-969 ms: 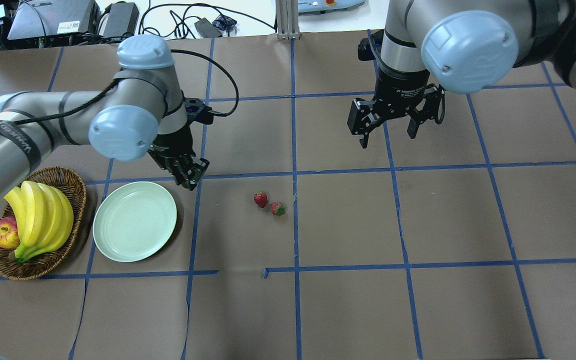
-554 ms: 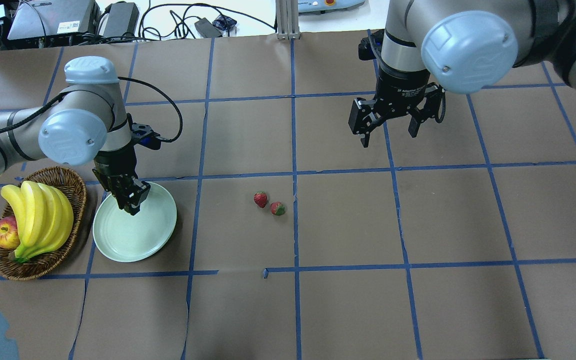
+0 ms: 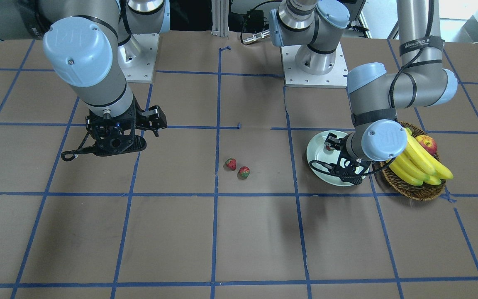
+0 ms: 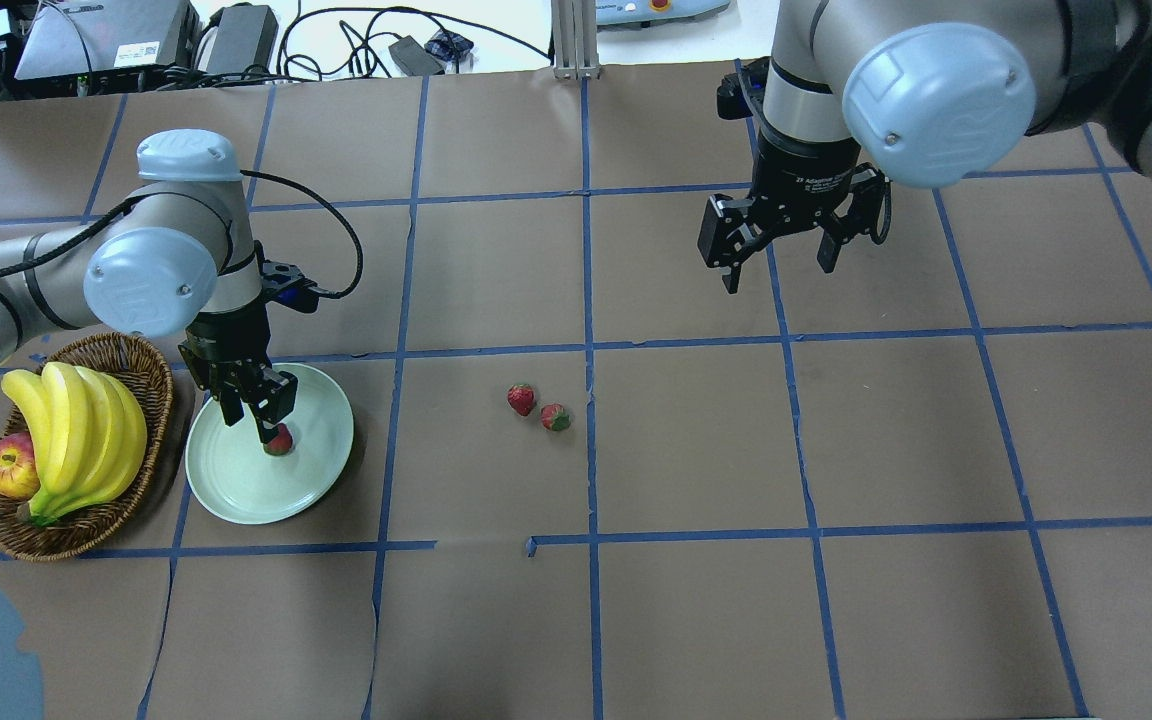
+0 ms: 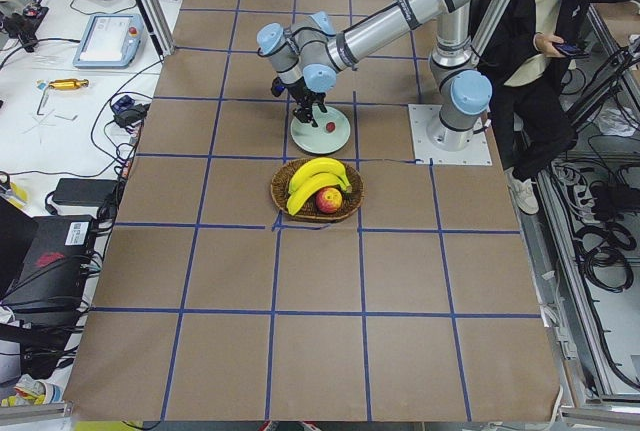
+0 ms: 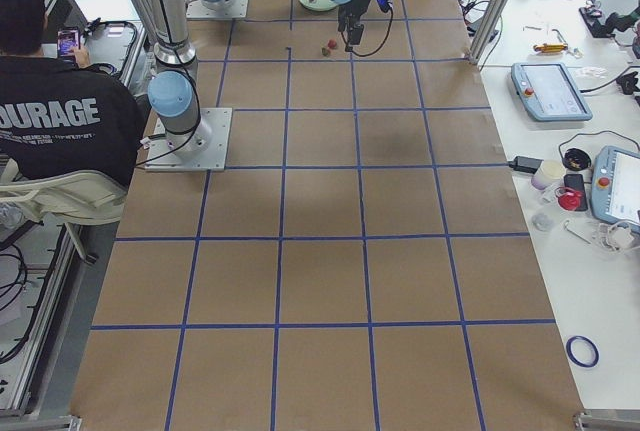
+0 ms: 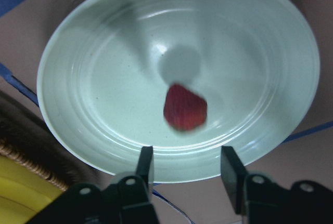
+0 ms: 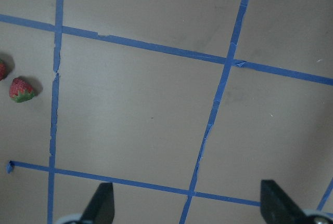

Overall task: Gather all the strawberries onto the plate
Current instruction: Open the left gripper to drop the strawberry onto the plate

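Observation:
The pale green plate (image 4: 236, 490) lies at the left next to the basket. My left gripper (image 4: 251, 425) hangs over it, open, with nothing between its fingers. One strawberry (image 4: 279, 440) is in the plate just past the fingertips. In the left wrist view the gripper (image 7: 186, 164) is open and the strawberry (image 7: 184, 107) is blurred, apart from the fingers, over the plate (image 7: 104, 78). Two more strawberries (image 4: 522, 399) (image 4: 556, 417) lie together on the table's middle. My right gripper (image 4: 778, 262) is open and empty, hovering far right of them.
A wicker basket (image 4: 86, 530) with bananas (image 4: 76, 430) and an apple (image 4: 11, 468) touches the plate's left side. Brown paper with blue tape lines covers the table. A person sits behind the robot in the side views.
My left arm swung left from beside the plate to above it, dropped slightly and opened. The strawberry that it carried now shows in the plate. The right arm has not moved.

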### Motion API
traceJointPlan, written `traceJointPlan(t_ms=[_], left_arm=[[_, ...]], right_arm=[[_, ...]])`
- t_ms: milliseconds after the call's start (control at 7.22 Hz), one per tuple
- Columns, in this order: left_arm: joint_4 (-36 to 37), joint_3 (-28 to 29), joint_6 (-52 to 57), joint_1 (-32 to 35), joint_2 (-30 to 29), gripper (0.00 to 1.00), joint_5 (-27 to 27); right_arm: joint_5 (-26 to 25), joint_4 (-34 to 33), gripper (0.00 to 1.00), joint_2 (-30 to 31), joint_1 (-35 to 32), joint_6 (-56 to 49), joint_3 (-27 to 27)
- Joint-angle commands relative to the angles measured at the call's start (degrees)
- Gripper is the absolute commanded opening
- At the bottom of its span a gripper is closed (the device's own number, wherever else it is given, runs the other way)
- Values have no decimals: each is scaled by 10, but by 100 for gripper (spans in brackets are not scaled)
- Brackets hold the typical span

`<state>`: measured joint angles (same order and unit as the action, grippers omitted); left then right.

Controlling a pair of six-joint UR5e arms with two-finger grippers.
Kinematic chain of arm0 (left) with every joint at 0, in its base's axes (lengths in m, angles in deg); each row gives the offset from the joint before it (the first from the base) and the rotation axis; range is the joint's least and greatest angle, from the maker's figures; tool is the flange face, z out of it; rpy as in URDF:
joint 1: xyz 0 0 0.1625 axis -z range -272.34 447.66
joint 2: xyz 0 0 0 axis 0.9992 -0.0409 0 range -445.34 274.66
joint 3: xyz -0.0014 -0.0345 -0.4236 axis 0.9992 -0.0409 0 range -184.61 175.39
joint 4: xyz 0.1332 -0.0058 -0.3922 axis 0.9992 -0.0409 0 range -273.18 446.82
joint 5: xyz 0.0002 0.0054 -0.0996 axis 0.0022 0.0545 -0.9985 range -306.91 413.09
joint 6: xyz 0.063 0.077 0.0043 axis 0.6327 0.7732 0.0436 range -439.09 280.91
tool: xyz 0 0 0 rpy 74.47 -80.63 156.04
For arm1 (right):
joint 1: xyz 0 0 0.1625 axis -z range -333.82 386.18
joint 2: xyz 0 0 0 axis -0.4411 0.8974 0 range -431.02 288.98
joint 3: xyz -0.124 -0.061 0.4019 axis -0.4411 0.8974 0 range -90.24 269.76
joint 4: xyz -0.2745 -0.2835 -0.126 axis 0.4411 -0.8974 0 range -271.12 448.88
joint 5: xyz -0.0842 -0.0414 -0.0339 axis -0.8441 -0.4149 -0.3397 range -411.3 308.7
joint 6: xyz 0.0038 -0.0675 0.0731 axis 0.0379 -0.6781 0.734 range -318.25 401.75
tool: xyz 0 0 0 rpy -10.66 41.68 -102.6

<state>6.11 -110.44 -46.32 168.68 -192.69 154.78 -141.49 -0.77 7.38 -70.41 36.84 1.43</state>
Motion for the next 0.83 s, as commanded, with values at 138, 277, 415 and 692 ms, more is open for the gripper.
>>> traceJointPlan(t_ms=[138, 277, 415, 692], left_arm=[[5, 36, -151, 18, 2, 100, -151], [18, 37, -178, 32, 3, 100, -160], [54, 37, -256, 54, 0, 100, -162], [100, 36, -456, 92, -11, 100, -164]], right_arm=[[-1, 0, 100, 0, 0, 1, 0], [-2, 0, 100, 0, 0, 0, -1], [-2, 1, 100, 0, 0, 1, -1], [-2, 3, 100, 0, -1, 6, -3]])
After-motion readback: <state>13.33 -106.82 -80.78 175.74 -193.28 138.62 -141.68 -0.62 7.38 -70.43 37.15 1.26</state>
